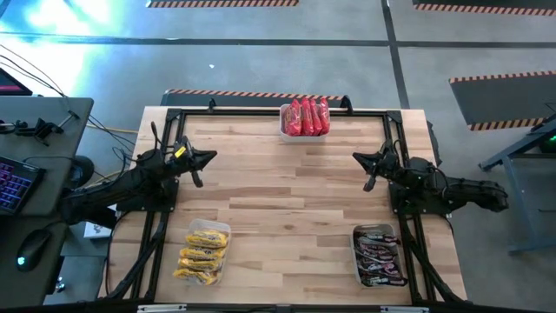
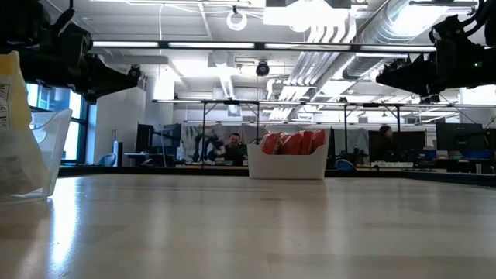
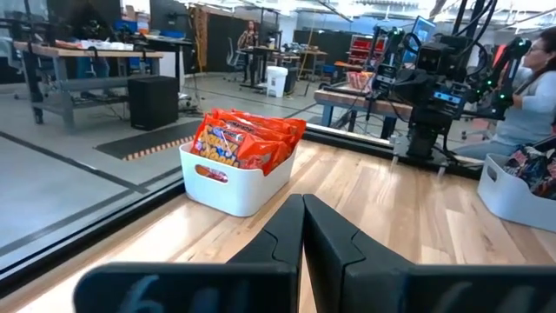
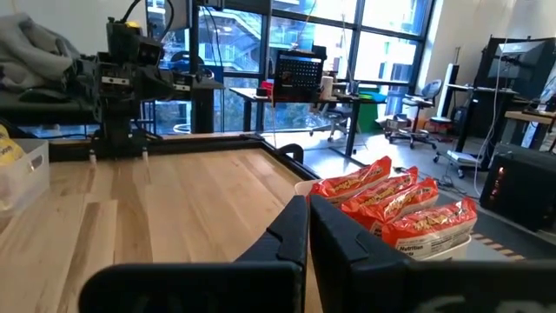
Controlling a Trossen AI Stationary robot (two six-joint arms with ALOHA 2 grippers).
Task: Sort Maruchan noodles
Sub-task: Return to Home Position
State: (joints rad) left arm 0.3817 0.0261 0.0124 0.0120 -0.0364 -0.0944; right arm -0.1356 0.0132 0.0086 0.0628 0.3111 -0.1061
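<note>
3 bins on the counter (image 1: 287,200), and every noodle packet in view sits inside 1 of them. Far side, centre: the white bin (image 1: 304,136) holds the red-orange packets (image 1: 305,116), stood on edge in a tight row. Near left corner: the transparent bin (image 1: 224,229), with the yellow packets (image 1: 201,254) heaped inside. Near right corner: the gray bin (image 1: 375,227), with the dark packets (image 1: 380,256) lying in it.

Now the arms. The left claw (image 1: 208,159) hangs over the left side of the counter, nearer the far edge than the near one, pointing in toward the centre. Its own wrist view shows the 2 dark fingers (image 3: 269,239) pressed flat against each other, closed on nothing, with the white bin and its red-orange load ahead and to one side.

The right claw (image 1: 358,158) mirrors it over the right side, also aimed at the centre and well apart from the left one. Its fingers (image 4: 343,239) meet tip to tip too: closed, and empty. From table height, both arms sit high above the wood, up near the top corners of that view, clear of every bin.

Between the 2 claws lies bare plank. Beyond the far edge, a person (image 2: 234,146) sits at a desk in the room behind.
</note>
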